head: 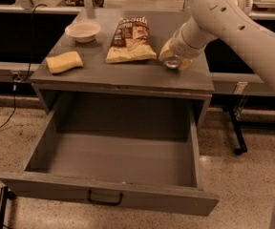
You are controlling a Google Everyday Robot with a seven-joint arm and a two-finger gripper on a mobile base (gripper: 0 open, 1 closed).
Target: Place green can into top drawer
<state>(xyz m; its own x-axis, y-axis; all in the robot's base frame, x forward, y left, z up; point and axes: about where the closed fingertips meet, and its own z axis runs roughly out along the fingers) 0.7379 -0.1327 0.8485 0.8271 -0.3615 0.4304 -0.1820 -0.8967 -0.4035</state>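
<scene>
from the one camera view: my gripper (175,58) is down at the right end of the cabinet top (128,74), near its front edge, with my white arm (233,20) coming in from the right. my jaws are clamped on the green can (172,61); only its silver end shows, turned toward the camera. just left of it lies the chip bag (130,39), then a white bowl (83,31) and a yellow sponge (64,62). the top drawer (113,195) stands pulled wide open below, its dark handle (105,199) at the front.
</scene>
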